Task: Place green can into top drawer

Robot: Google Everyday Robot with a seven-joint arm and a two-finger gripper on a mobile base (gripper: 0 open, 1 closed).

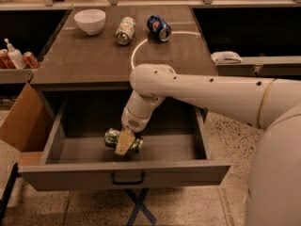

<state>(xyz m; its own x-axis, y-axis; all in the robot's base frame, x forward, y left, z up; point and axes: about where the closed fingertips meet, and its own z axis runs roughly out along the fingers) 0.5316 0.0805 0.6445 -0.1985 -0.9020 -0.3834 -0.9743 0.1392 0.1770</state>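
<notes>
Drawer (70,175) across the lower middle of the frame, pulled wide open, with a plain front panel and a small dark handle (128,178) at its centre. Inside, toward the front and a little left of centre, green can (112,138) lying on its side, silver end to the left, dark mottled wrap. Gripper (125,141) down inside the drawer, opening around the middle of the can, one tan finger (123,147) laid over its near face. Contact between can and drawer floor impossible to judge.

Pale arm (197,91) coming in from the right edge, bent over the front edge of the table (80,62) and dropping into the drawer. Hides part of the drawer's back wall.

On the table, toward the top of the frame: white bowl (90,20) at upper left, pale can (125,30) on its side to the right of it, blue can (159,28) on its side just beyond, apart from the pale one. Thin white arc (138,48) on the tabletop below the blue can.

Cardboard box (21,121) at the left edge, close against the drawer's left side. Above it, on a side shelf, white pump bottle (15,55) beside a red can (30,59). On the right shelf, pale bundle (226,57). Blue tape X below the drawer, on a speckled floor (211,206).

Print on all three cans unreadable.
</notes>
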